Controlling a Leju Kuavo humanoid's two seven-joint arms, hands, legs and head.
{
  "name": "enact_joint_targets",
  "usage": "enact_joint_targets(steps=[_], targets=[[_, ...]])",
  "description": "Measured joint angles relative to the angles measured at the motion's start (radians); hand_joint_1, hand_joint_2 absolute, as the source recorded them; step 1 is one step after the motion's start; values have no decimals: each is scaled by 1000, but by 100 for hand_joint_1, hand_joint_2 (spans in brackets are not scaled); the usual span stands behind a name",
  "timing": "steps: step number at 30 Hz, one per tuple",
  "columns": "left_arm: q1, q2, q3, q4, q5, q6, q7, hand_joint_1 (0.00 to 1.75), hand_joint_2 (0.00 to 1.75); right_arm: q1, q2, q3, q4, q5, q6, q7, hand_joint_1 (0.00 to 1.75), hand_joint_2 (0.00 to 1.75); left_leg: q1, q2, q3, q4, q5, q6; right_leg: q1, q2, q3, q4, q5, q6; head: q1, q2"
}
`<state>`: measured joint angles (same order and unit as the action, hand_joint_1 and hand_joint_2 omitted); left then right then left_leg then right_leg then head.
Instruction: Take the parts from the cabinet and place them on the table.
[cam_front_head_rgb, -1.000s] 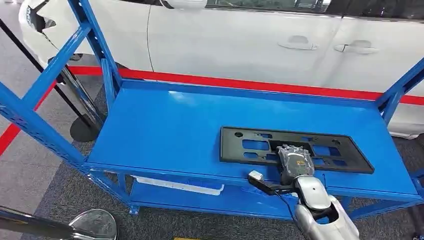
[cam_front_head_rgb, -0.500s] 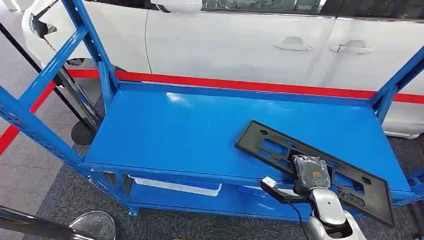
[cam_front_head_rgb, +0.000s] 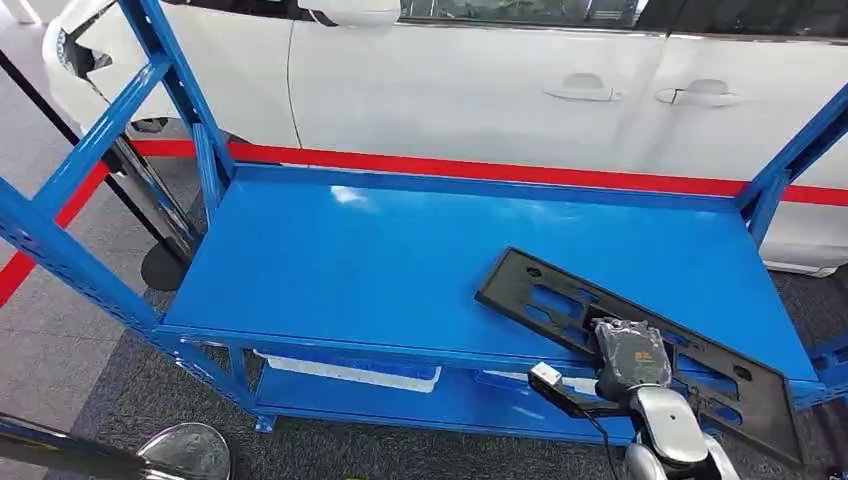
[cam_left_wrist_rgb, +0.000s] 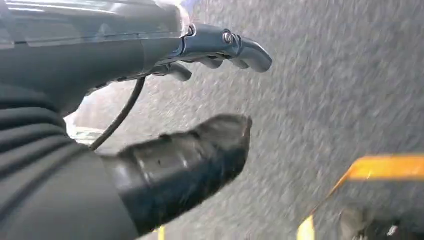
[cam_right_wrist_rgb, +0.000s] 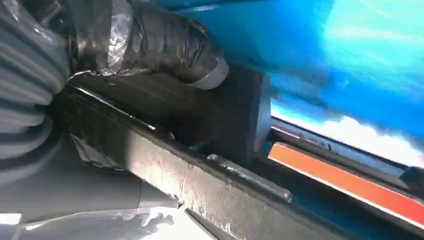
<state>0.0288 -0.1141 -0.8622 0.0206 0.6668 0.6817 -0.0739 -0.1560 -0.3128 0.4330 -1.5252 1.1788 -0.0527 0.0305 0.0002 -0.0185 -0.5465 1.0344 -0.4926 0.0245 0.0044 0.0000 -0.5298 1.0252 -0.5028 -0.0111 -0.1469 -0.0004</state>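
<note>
A black rectangular plastic frame (cam_front_head_rgb: 560, 300) with several cut-outs lies slanted on the blue cabinet shelf (cam_front_head_rgb: 380, 260), its near right end sticking out past the shelf's front edge. My right hand (cam_front_head_rgb: 628, 352) grips the frame at its near edge. In the right wrist view the thumb (cam_right_wrist_rgb: 165, 45) presses on the black frame (cam_right_wrist_rgb: 240, 115). My left hand (cam_left_wrist_rgb: 200, 100) hangs over grey carpet, fingers apart and holding nothing.
Blue uprights (cam_front_head_rgb: 180, 90) stand at the shelf's left and right ends. A white car (cam_front_head_rgb: 500, 70) and a red barrier belt (cam_front_head_rgb: 480, 170) lie behind the rack. A lower shelf holds a white strip (cam_front_head_rgb: 350, 370). A black stanchion base (cam_front_head_rgb: 165, 265) sits left of the rack.
The frame has turned from square on the shelf to slanted and slid toward me and right, its end now overhanging the front edge. My right hand drew back with it.
</note>
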Motion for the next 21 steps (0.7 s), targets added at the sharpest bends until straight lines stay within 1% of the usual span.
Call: enact_joint_targets(steps=[2, 4, 6, 7, 11, 13, 17, 19, 20, 21], targets=[[-3, -14, -11, 0, 2, 2, 8, 0, 175, 7, 0, 4, -39, -6, -20, -5, 175, 175, 0, 0, 0, 0, 0, 0, 0, 0, -1, 0, 0, 0, 0, 0], [-5, -21, -12, 0, 4, -14, 17, 0, 175, 14, -1, 7, -76, -6, -47, -30, 175, 175, 0, 0, 0, 0, 0, 0, 0, 0, -2, 0, 0, 0, 0, 0], [-6, -24, -21, 0, 0, -32, 47, 0, 175, 18, -13, 11, -118, 4, -84, -56, 175, 175, 0, 0, 0, -1, 0, 0, 0, 0, -3, 1, 0, 0, 0, 0], [-6, -27, -27, 0, -3, -39, 61, 0, 175, 18, -18, 13, -140, 3, -94, -57, 175, 175, 0, 0, 0, -1, 0, 0, 0, 0, -3, 1, 0, 0, 0, 0], [-8, -32, -36, 0, 5, -47, 95, 0, 175, 19, -21, 17, -205, -34, -84, -48, 175, 175, 0, 0, -1, -3, 0, 0, 0, 0, -4, 1, 0, 0, 0, 0], [-10, -32, -42, 0, 3, -52, 119, 0, 175, 18, -21, 22, -245, -42, -76, -50, 175, 175, -4, 0, -2, 0, -1, 1, -5, 0, -5, 0, 1, 2, 0, 0], [-13, -32, -61, 0, 4, -55, 135, 0, 175, 15, -23, 48, -309, -48, -74, -56, 175, 175, -6, 0, -3, 0, -1, 2, -7, 1, -6, 0, 2, 3, 0, 0], [-14, -32, -66, 0, 4, -55, 142, 0, 175, 12, -26, 63, -330, -47, -75, -57, 175, 175, -7, 0, -3, -3, 6, 9, -8, 1, -5, -4, 8, 12, 0, 0], [-15, -34, -70, 0, 4, -55, 145, 0, 175, 11, -27, 68, -339, -47, -75, -57, 175, 175, 3, 1, 1, -22, 16, 19, -2, 1, -5, -3, 5, 15, 0, 0], [-16, -36, -73, 0, 4, -54, 149, 0, 175, 10, -31, 76, -346, -47, -76, -57, 175, 175, 6, 6, 6, -32, 24, 25, -7, 1, -10, 13, -14, 19, 1, 0]])
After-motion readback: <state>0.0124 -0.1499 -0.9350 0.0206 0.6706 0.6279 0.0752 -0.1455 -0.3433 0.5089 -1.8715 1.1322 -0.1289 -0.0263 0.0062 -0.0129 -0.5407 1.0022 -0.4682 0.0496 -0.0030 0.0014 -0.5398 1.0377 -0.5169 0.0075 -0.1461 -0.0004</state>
